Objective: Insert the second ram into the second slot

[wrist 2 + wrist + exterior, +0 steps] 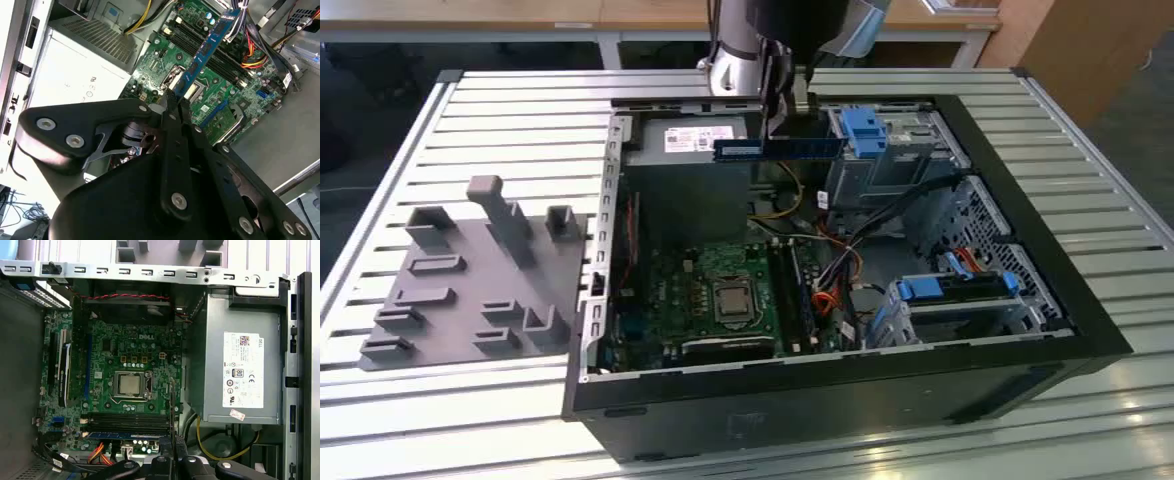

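My end effector (173, 98) is clamped on the thin blue circuit-board ram stick (206, 47); I'd square it lengthwise over the empty dark motherboard slot (127, 422)

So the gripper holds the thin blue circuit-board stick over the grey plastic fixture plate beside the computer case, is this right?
Not over the plate. In the exterior view the gripper holds the thin blue circuit-board stick over the open black computer case, apart from the grey plastic fixture plate.
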You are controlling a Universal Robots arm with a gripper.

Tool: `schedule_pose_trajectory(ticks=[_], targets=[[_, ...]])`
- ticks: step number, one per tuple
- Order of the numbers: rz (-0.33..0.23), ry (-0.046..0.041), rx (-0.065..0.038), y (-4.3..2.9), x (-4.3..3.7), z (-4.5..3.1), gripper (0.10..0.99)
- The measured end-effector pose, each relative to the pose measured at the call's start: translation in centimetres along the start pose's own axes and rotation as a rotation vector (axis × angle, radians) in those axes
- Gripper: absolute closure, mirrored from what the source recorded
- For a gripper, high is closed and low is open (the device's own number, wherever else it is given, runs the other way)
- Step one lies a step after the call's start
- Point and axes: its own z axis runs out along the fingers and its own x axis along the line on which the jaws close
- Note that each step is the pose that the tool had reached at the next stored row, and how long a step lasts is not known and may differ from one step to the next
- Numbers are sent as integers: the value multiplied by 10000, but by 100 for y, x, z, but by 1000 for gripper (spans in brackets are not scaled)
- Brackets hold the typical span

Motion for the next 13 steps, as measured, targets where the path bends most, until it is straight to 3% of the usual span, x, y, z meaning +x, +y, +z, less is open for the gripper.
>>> schedule_pose_trajectory(ticks=[13], targets=[[47,-2,1,1,5,0,949]])
